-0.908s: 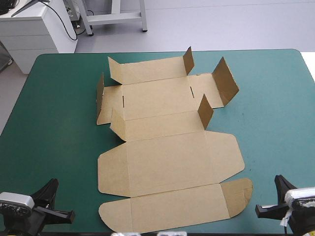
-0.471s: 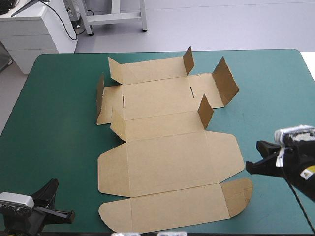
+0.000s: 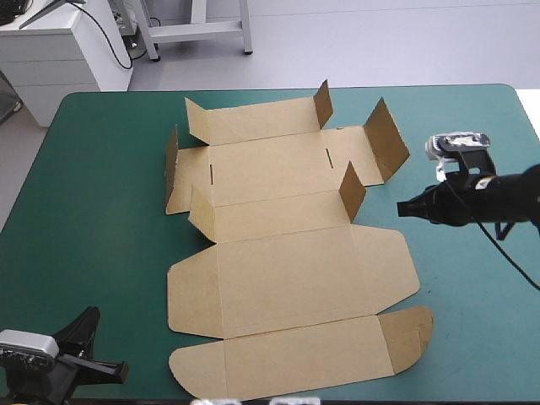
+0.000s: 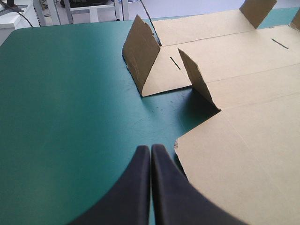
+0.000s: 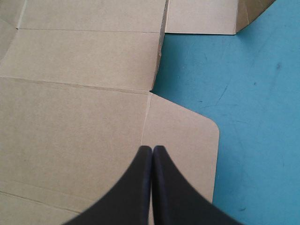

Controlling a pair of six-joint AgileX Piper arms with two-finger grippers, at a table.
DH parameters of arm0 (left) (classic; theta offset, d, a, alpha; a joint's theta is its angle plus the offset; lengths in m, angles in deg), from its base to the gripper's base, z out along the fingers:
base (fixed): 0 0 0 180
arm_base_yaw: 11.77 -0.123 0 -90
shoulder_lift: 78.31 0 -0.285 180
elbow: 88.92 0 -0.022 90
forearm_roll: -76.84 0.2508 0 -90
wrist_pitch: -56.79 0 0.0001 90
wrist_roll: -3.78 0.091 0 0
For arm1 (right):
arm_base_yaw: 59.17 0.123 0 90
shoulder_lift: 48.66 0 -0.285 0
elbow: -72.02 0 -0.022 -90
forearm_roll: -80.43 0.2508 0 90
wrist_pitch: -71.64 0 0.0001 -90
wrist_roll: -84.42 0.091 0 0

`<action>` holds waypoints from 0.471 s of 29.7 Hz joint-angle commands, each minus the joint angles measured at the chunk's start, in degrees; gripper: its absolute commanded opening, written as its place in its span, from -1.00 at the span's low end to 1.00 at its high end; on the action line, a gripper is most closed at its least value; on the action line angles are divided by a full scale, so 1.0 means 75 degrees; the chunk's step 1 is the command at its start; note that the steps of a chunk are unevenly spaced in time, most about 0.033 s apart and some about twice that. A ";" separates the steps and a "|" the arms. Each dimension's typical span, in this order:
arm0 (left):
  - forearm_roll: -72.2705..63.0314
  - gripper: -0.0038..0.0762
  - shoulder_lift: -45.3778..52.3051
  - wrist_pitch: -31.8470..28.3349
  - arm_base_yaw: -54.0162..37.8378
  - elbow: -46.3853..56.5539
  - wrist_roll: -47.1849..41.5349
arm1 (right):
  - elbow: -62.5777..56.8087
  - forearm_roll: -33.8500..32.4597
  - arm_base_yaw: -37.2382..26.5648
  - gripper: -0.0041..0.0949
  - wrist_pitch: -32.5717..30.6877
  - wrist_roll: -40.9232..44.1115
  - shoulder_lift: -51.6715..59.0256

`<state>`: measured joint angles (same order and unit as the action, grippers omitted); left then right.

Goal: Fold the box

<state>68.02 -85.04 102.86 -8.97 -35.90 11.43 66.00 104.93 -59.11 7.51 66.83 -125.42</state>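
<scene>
- Right pincer (image 5: pixel 152 149), a pair of broad black fin-curved fingers, is pressing its fingers together into one pointed arch and gripping nothing.
- Its tip is hovering over a rounded side flap (image 5: pixel 187 140) of the brown cut-board box (image 5: pixel 79 117); it is not touching the board.
- From above, this pincer (image 3: pixel 403 207) is reaching in from the table's right edge and pointing at the box's right side, near a raised triangular flap (image 3: pixel 351 191).
- Across the table's middle the box (image 3: pixel 287 270) is lying spread open as a sheet. Its wide panels toward the near edge are lying flat, while small flaps on both sides of the far half are standing up.
- Left pincer (image 4: pixel 151 147), of the same black fingers, is also closed and empty, sitting low at the table's near left corner (image 3: pixel 118 368).
- Ahead of it, the box's left edge (image 4: pixel 243 140) is lying just beside its tip, and two upright flaps (image 4: pixel 140 56) are standing farther on.
- Under both arms the teal-green table cover (image 3: pixel 93 211) is showing bare around the sheet.
</scene>
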 commanded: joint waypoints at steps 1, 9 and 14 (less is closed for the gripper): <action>-0.0118 -0.92 -0.0003 -0.0581 -0.0009 -0.0147 -0.0042 | 0.0986 -0.0439 0.0519 -0.94 0.0106 0.0199 -0.0738; -0.0118 -0.92 -0.0003 -0.0581 -0.0009 -0.0147 -0.0042 | 0.2520 -0.2004 0.1602 -0.95 0.0202 0.1110 -0.2433; -0.0118 -0.92 -0.0003 -0.0581 -0.0009 -0.0147 -0.0042 | 0.3534 -0.1722 0.1616 -0.94 0.0100 0.0817 -0.3422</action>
<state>68.02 -85.04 102.86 -8.97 -35.90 11.43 87.50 91.13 -46.95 7.06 74.64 -150.11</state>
